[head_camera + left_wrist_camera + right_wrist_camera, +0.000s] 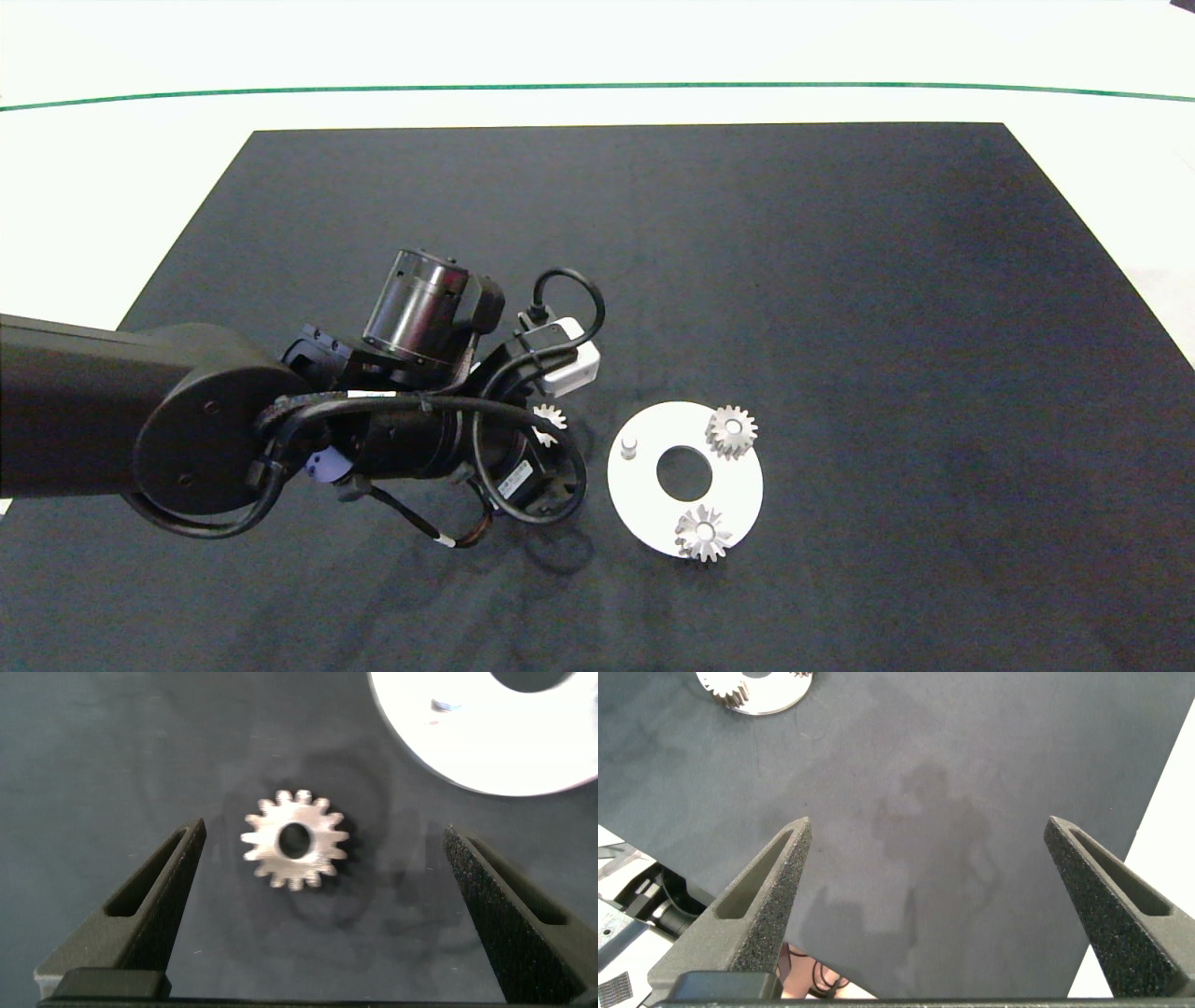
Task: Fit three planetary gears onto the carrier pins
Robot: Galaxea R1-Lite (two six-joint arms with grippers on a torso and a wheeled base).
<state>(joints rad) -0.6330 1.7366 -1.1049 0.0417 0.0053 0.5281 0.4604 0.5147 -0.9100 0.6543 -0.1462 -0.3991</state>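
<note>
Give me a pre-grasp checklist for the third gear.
1. Loose gear lies flat on the mat, between the left gripper fingers: ok.
2. Left jaws open wide, clear of the teeth: ok.
3. Free pin on the disc bare: ok.
4. Other two gears on the disc: ok; fully seated: cannot tell.
5. Right gripper open, away from the disc: ok.

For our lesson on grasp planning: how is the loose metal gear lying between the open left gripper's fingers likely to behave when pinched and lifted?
The loose gear looks like solid metal, so probably rigid and heavy for its size. It lies flat on the dark mat, so it is unlikely to roll. Its pointed teeth may let it twist between the left gripper's fingers.
</note>
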